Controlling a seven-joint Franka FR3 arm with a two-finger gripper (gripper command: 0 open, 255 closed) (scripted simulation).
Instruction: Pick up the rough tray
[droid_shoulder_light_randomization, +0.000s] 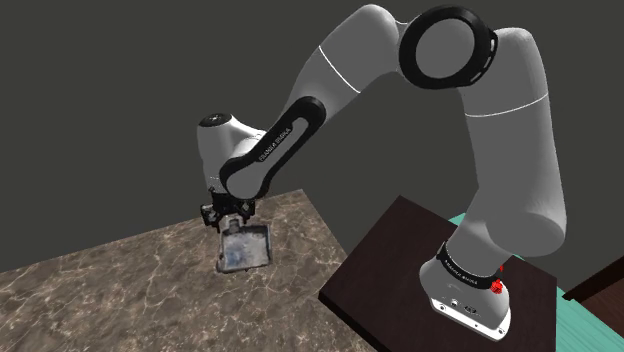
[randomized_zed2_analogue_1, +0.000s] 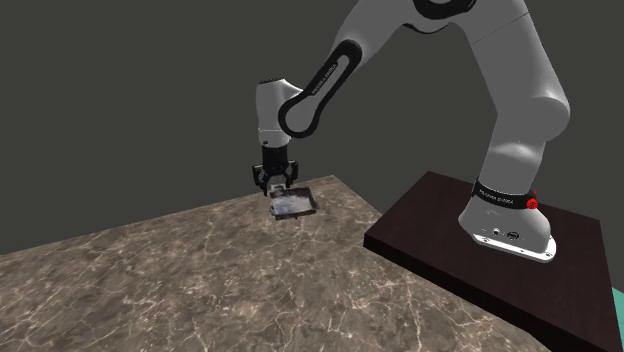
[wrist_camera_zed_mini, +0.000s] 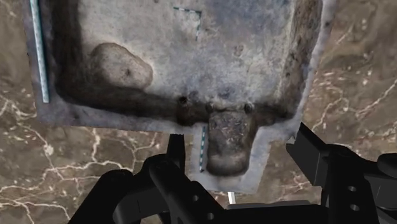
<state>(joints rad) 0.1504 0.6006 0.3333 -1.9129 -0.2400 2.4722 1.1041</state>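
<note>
Open black gripper (droid_shoulder_light_randomization: 232, 216) poised over the handle end of a rough grey tray (droid_shoulder_light_randomization: 246, 248).

Jaws spread wide around the tray's stubby tab (wrist_camera_zed_mini: 228, 147) (best seen from the wrist): one finger (wrist_camera_zed_mini: 175, 153) just beside the tab's edge, the other well clear, brown marble showing in the gap, nothing clasped. Tray near the far corner of the veined marble top (droid_shoulder_light_randomization: 110, 290), directly beneath the hand, not far from the edge facing the dark stand (droid_shoulder_light_randomization: 395, 250). Shallow and rectangular, scuffed and blotchy, with a pale lump (wrist_camera_zed_mini: 118, 63) in one corner of its well. White arm (droid_shoulder_light_randomization: 500, 130) arching up from the stand and down to it.
</note>
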